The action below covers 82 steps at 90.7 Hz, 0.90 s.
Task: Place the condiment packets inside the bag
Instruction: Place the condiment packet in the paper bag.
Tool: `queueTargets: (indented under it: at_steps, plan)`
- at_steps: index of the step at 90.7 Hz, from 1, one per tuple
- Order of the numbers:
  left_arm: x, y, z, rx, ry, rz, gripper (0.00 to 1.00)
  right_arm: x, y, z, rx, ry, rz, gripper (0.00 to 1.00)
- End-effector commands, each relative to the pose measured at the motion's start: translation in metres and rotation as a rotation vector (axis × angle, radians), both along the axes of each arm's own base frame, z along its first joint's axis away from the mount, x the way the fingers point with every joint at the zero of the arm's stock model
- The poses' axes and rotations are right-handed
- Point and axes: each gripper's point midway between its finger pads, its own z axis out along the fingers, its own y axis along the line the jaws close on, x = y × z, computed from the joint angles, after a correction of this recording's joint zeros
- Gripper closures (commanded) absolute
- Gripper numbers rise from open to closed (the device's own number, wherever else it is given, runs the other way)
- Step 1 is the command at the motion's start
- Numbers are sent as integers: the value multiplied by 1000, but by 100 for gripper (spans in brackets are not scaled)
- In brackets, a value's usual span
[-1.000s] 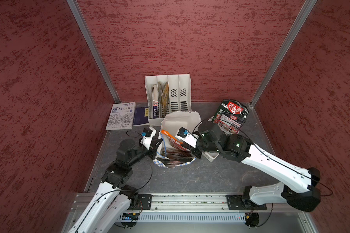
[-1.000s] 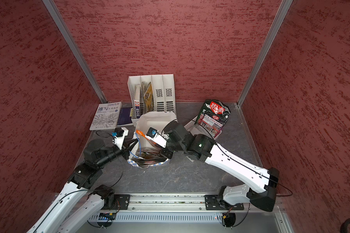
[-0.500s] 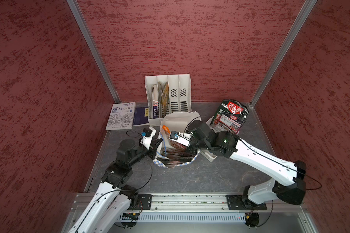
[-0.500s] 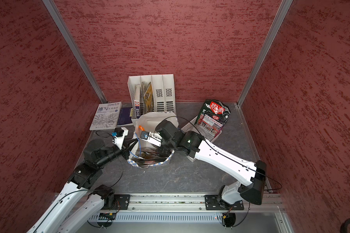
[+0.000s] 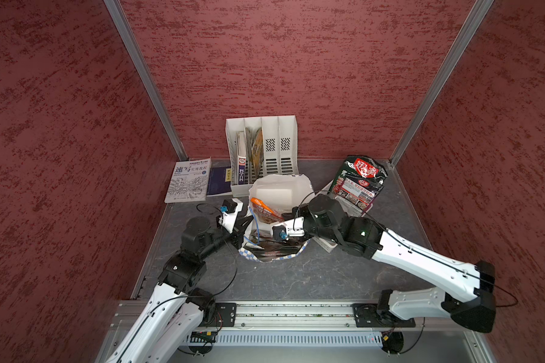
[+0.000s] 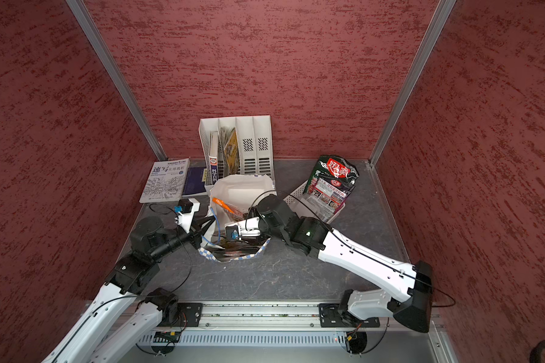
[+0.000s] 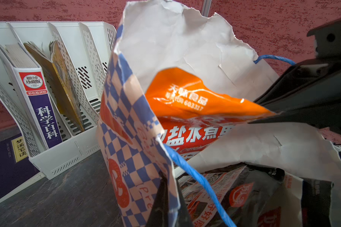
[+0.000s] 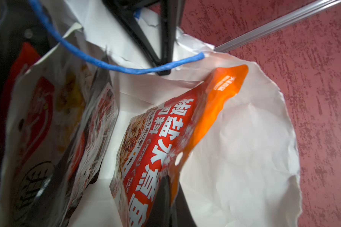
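The paper carrier bag [image 5: 280, 190] stands upright in the middle of the tabletop [image 5: 296, 279]. Its mouth is open and its torn white rim is ragged all round.

The left fingers [image 7: 158, 204] are clamped together on the bag's side wall, one outside on the blue-and-white check and one inside. They grip just beside the blue cord handle [image 7: 197, 178].

The right fingers [image 8: 163, 200] reach into the mouth from the opposite side and are pinched tight on the orange-red condiment packet [image 8: 158, 137]. That packet is tilted. Its lower part is within the bag, and its orange top corner stays below the rim and leans toward the white back wall.

Deeper in the bag lie other packets [image 8: 47, 121], black, white and red, stacked against the near wall. A wedge of bare bag floor shows between them and the held one.

The bag's back sits just before the white file rack [image 5: 274, 141]; whether they touch I cannot tell. On the right arm's side a white perforated basket [image 6: 294, 191] lies close against that arm. A black packet [image 5: 361, 180] is propped in it on top of further packets.

Two books [image 5: 189, 182] lie flat in the far left corner, beside the rack. A broad stretch of grey tabletop lies between the bag and the arms' mounting rail [image 5: 296, 311]. More lies to the right of the basket.
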Motion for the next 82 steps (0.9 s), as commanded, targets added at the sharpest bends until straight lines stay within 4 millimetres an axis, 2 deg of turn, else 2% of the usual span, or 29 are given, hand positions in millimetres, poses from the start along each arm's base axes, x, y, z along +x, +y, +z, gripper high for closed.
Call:
queueTargets:
  at_steps: [1,7,16,24,28,32,40,46,55,57,70,76,82]
  plan:
    - [-2,-3,12,-10,-58,-25,100,-25,1,-8,4,13,120,100]
    - [-1,-4,11,-10,-54,-26,100,-31,-2,-6,39,62,114,100]
    - [1,-6,11,-9,-50,-31,100,-36,0,11,133,154,79,100]
    - [1,-6,11,-10,-48,-32,100,-42,3,17,153,250,74,88]
    - [0,-5,11,-10,-50,-31,100,-45,6,17,146,302,70,87]
    - [0,-5,12,-10,-52,-28,100,-51,8,15,123,344,92,89]
    - [-1,-4,12,-10,-55,-25,100,-65,4,-3,22,402,152,98]
    - [-1,-3,11,-8,-55,-23,100,-74,-3,-13,-39,423,181,100]
    - [-1,-3,11,-6,-57,-22,100,-77,-8,-10,-39,439,173,99]
    - [0,-3,11,-5,-56,-23,100,-77,-8,-7,-27,442,168,96]
    - [1,-4,10,-3,-53,-24,100,-75,4,21,101,485,136,46]
    - [0,-3,11,-3,-54,-22,100,-62,11,38,191,500,64,32]
    - [0,-3,11,-3,-56,-22,100,-44,17,58,295,520,-44,26]
